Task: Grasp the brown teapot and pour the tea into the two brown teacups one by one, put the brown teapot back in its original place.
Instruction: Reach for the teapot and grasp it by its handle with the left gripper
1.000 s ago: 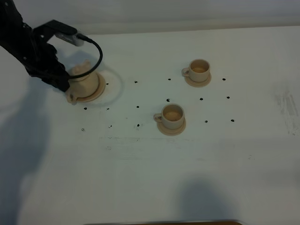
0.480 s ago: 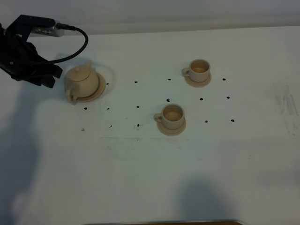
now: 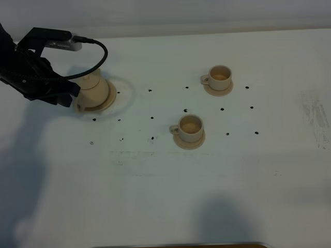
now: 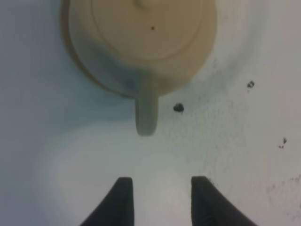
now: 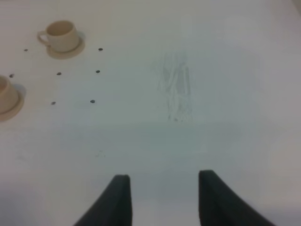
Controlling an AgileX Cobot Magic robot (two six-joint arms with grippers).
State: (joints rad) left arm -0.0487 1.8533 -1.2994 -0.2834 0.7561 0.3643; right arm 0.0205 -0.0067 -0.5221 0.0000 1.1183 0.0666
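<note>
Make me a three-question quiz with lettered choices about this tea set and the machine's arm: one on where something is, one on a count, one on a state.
1. Where is the teapot?
A. On the wide saucer, at the left of the overhead view
B. At the far right edge
C. Lifted in the air

2. How many cups stand on the table?
A. One
B. Two
C. Three

3. How is the left tool?
A. Shut on the teapot's handle
B. Open, with nothing in it
C. Shut on a spoon

Answers:
1 A, the teapot sits on its wide saucer at the left.
2 B, one cup stands farther back and one nearer, each on a small saucer.
3 B, its jaws stand apart, short of the handle, with only table between them.
</note>
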